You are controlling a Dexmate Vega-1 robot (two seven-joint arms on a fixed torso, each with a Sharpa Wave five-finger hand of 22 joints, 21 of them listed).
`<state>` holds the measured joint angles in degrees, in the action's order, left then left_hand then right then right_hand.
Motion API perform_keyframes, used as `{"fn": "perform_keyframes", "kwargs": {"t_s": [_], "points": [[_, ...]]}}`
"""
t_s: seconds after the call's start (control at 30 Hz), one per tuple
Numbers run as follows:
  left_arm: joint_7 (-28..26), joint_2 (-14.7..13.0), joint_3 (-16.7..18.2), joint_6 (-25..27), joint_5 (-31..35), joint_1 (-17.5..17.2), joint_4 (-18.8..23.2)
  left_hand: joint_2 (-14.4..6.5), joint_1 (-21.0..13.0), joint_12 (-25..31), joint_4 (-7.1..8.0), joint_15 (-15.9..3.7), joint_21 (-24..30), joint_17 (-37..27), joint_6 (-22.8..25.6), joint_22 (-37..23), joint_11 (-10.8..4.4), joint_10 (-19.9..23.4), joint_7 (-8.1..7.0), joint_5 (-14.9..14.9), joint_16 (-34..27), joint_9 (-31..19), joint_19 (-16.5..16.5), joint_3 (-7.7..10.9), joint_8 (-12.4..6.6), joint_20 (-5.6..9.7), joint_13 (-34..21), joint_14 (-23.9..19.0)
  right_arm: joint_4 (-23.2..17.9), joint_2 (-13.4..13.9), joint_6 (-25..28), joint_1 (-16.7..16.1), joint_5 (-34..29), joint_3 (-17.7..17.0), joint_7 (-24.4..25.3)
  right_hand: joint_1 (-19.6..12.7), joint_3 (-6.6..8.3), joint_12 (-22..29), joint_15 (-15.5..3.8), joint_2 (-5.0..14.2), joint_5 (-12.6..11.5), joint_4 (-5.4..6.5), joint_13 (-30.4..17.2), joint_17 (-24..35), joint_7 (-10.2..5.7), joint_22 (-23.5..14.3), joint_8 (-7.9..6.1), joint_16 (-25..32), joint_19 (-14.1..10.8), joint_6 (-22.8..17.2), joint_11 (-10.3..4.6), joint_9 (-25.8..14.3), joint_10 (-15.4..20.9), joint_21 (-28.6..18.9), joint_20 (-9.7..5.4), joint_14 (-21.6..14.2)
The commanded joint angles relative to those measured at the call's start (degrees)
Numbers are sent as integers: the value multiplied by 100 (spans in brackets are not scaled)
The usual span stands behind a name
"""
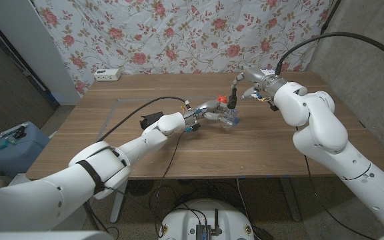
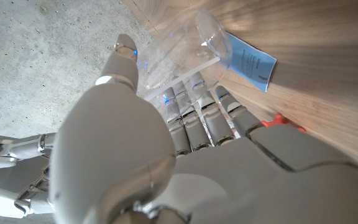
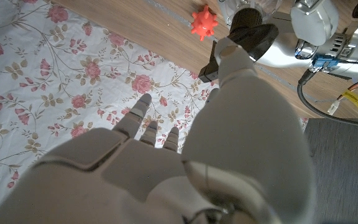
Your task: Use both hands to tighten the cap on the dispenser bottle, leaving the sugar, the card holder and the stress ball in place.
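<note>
The clear dispenser bottle (image 1: 230, 117) stands near the middle of the worktop (image 1: 152, 157), a little toward the far edge. The left robot hand (image 1: 209, 110) is wrapped round its body — in the left wrist view the fingers (image 2: 197, 106) are seen pressed against the clear plastic (image 2: 185, 53), so the bottle is held steady. A blue card (image 2: 250, 62) lies just beside the bottle's base, and the orange spiky stress ball (image 3: 202, 23) sits close by on the wood, apart from the bottle.

The right robot hand (image 1: 240, 83) is poised above the bottle, its fingers curled downward toward the dark cap (image 3: 253, 34). Whether the cap is actually pinched cannot be told; in the right wrist view one finger (image 3: 232, 53) lies at or just against the cap, and the rest of the grip is hidden.

The step in hand is judged to be the tightening itself, or the moment just before it. The next move calls for a firm hold on the cap and a turn of the right wrist, while the left grip is kept from slipping — and the stress ball and card are left untouched.
</note>
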<state>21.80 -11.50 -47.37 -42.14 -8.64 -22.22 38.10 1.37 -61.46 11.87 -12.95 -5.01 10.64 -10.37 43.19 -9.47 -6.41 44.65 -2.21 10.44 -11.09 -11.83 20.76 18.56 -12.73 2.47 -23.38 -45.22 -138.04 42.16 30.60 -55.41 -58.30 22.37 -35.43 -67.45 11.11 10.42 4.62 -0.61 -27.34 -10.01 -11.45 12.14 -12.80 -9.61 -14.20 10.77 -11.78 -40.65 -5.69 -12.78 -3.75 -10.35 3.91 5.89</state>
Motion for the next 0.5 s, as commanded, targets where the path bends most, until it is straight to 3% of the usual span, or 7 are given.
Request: {"fn": "perform_keyframes", "kwargs": {"t_s": [0.03,0.27,0.5], "points": [[-51,-90,8,98,37,-86,239,-637,296,38,405,-418,3,-19,459,-7,-29,38,-107,29,-42,-29,14,432,-22,386,-19,-46,-70,360,456,332,322,399,-72,-91,38,-7,22,-21,-42,16,2,8,-2,-2,-30,-9,53,-46,20,7,-128,14,4,89],[-64,-83,6,68,51,-88,233,-636,292,44,401,-420,3,-21,478,-7,-27,53,-110,29,-46,-29,13,432,-29,387,-20,-51,-91,454,704,605,216,709,-375,-144,41,-21,71,-49,-47,40,6,12,0,-3,32,0,103,35,95,38,-284,6,23,172],[-85,-122,17,96,47,-143,325,-636,293,43,402,-424,3,-20,486,-7,-26,55,-117,29,-47,-29,13,434,-32,387,-19,-55,-46,512,748,694,215,858,-330,-160,38,-3,84,-64,-48,56,8,16,1,-3,79,13,122,108,103,57,-306,0,39,194]]}}
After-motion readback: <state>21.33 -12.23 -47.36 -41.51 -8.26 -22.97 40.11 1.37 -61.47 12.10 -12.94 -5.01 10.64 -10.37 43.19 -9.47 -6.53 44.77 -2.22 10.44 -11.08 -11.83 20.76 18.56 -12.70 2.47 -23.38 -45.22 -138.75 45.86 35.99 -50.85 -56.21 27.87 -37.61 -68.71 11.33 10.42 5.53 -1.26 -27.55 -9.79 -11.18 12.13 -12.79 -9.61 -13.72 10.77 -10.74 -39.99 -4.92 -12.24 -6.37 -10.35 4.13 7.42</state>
